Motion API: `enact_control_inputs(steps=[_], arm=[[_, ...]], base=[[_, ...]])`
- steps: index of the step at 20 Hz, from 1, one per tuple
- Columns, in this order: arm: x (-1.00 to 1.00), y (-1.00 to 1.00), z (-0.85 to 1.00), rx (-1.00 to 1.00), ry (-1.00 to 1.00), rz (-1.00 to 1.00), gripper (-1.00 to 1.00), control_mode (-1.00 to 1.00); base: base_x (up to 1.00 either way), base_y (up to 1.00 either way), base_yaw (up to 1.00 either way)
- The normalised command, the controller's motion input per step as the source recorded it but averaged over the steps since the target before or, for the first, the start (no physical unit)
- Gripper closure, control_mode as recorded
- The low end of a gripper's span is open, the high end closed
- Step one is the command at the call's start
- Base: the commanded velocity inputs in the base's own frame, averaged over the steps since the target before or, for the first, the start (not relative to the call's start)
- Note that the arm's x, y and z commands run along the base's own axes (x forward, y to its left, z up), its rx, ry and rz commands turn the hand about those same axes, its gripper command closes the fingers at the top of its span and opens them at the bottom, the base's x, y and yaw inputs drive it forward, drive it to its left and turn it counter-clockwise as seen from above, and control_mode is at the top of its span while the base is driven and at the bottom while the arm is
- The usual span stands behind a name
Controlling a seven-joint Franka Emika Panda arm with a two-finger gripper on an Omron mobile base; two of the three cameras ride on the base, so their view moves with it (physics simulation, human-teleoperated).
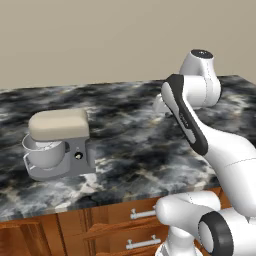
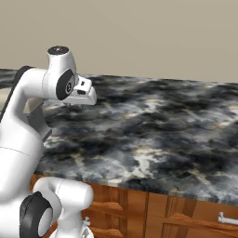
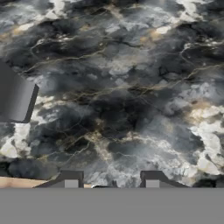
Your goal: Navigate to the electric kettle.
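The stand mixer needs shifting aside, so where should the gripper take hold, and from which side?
Probably the beige head: it is the stand mixer's broad, blocky top, clear of the bowl beneath. Come from above, jaws across its narrower width; the open gripper now hangs over bare countertop.

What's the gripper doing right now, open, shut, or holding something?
Gripper: open, holding nothing; its two dark tips stand apart, with only the dark marbled stone counter below them.
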Motion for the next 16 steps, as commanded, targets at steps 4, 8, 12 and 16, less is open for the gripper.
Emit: enact_control_inputs(steps=[4, 8, 12, 16], arm=[[0.00, 0.00, 0.00, 0.00, 0.00, 0.00, -1.00, 1.00], [0.00, 0.00, 0.00, 0.00, 0.00, 0.00, -1.00, 1.00], [0.00, 0.00, 0.00, 0.00, 0.00, 0.00, -1.00, 1.00], [0.00, 0.00, 0.00, 0.00, 0.00, 0.00, -1.00, 1.00]], base=[[0.00, 0.00, 0.00], [-0.14, 0.00, 0.00], [-0.27, 0.08, -0.24], [-0.24, 0.06, -0.65]])
